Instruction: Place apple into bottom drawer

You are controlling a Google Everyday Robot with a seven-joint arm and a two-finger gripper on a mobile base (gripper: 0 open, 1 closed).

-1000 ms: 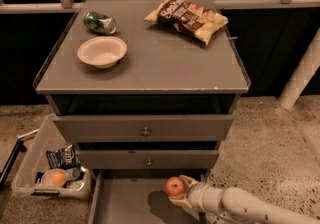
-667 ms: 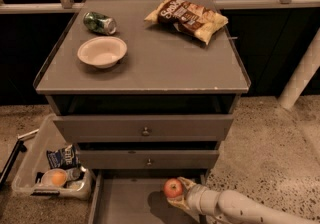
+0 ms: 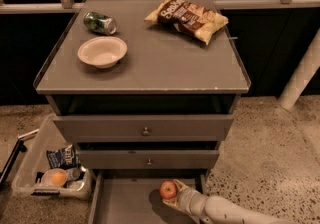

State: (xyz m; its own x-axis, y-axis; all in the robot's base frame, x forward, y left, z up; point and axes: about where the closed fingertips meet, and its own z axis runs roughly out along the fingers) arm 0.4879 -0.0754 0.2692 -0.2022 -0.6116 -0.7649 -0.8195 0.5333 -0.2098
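The red apple is held in my gripper, which reaches in from the lower right on a pale arm. The fingers close around the apple just above the floor of the pulled-out bottom drawer, near its right side. The drawer is a grey shallow tray with thin side walls, open below the two closed drawer fronts. The apple casts a shadow on the drawer floor beneath it.
Two closed grey drawers with round knobs sit above. On the cabinet top stand a white bowl, a green can and a chip bag. A clear bin with an orange round item sits on the floor, left.
The gripper with the apple has shifted slightly left and down over the drawer floor. Nothing else has moved.
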